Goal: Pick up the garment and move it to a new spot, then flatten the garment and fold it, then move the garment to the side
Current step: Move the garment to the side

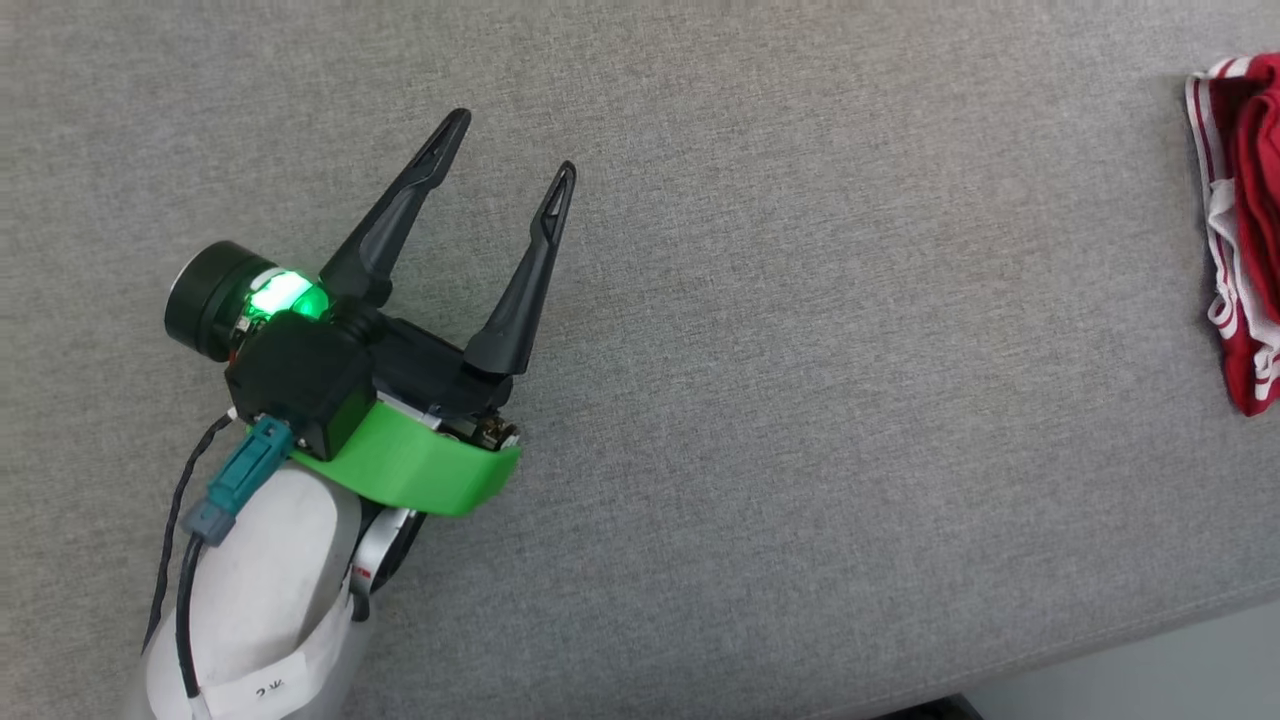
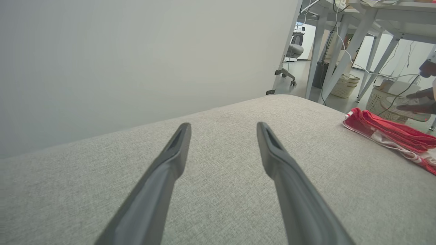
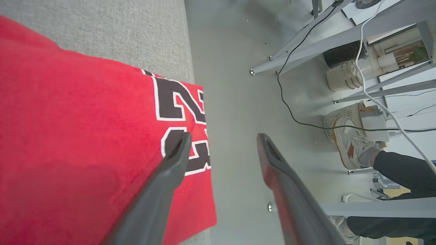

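The shirt (image 1: pixel 1258 180) lies at the grey cushion's (image 1: pixel 800 300) right edge, cut off by the frame. The left claw (image 1: pixel 514 142) is spread and empty. The right claw (image 3: pixel 223 136) is spread at the shirt's edge, gripping nothing.

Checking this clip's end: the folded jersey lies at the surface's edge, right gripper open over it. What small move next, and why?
Probably lift the right gripper clear of the garment. Its jaws stand open, empty, and the garment lies folded on the grey surface at its edge, so the move aside looks done. The left gripper is open, well away.
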Controlling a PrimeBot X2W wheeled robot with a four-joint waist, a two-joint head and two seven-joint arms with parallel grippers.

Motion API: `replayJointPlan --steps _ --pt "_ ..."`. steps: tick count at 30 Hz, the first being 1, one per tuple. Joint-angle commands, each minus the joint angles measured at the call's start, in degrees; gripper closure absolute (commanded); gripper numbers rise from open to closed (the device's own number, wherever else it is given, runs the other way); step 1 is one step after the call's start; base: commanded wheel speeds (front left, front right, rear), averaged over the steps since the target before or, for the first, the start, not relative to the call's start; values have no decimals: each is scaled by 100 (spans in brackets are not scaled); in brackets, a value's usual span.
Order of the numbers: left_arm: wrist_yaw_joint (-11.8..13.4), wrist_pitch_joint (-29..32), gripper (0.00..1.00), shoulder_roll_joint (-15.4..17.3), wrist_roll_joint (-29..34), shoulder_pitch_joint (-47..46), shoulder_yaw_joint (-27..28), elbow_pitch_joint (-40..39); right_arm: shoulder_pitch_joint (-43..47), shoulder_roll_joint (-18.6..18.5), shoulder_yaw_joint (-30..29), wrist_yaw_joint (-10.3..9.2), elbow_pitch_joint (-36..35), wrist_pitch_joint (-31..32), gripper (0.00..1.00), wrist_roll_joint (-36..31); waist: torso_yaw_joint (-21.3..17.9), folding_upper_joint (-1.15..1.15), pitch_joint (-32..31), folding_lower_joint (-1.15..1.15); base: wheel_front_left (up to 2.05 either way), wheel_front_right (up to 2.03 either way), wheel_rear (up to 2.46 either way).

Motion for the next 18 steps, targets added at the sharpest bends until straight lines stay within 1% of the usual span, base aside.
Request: replayJointPlan --steps 1,6,10,16,18 --pt "39 -75 0 -27 -31 -4 2 82 -91 38 -8 -6 40 -55 0 -68 80 -1 -220 0 0 0 0" --pt "82 -223 0 -187 -223 190 60 481 -96 94 72 -6 -64 -178 0 -51 170 -1 -778 0 0 0 0" --pt "144 -306 0 -291 -329 436 172 871 12 231 169 -6 -343 -262 0 169 273 -1 -1353 0 0 0 0" --pt "329 -349 0 -477 -446 901 474 1346 413 433 168 -6 -1179 -387 0 632 496 -1 -2158 0 0 0 0" --pt "361 -351 0 -543 -473 1057 579 1431 617 570 98 -6 -1530 -410 0 767 578 -1 -2385 0 0 0 0"
